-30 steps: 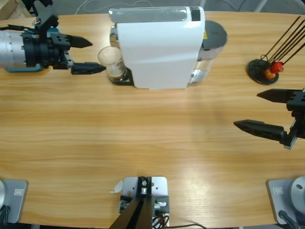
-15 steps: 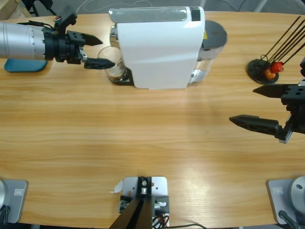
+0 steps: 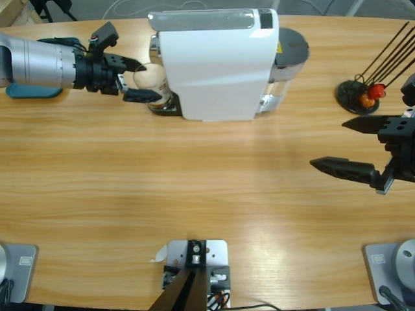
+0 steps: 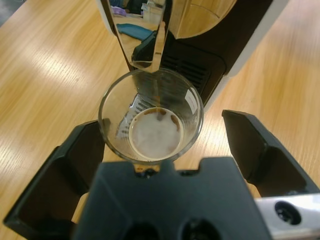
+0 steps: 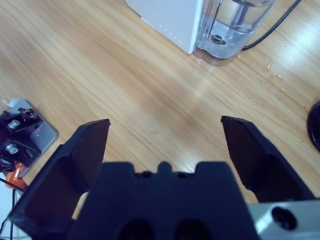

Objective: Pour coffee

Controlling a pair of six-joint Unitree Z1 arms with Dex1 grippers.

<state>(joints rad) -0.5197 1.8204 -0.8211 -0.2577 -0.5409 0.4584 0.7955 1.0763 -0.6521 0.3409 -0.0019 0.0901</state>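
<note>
Under white boxy machine [image 3: 211, 61], upright clear glass [image 4: 150, 116] of foamy dark coffee [image 4: 154, 134] sits between my spread left gripper [image 4: 165, 150]; right gripper [image 5: 165, 145] spread too.

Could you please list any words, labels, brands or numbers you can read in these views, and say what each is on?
No text is readable.
Yellow sticker on the coffee machine, by its water tank: too small to read.
Small white label on the glass rim: blurred, unreadable.
Left claw and right claw: no markings visible.
</note>
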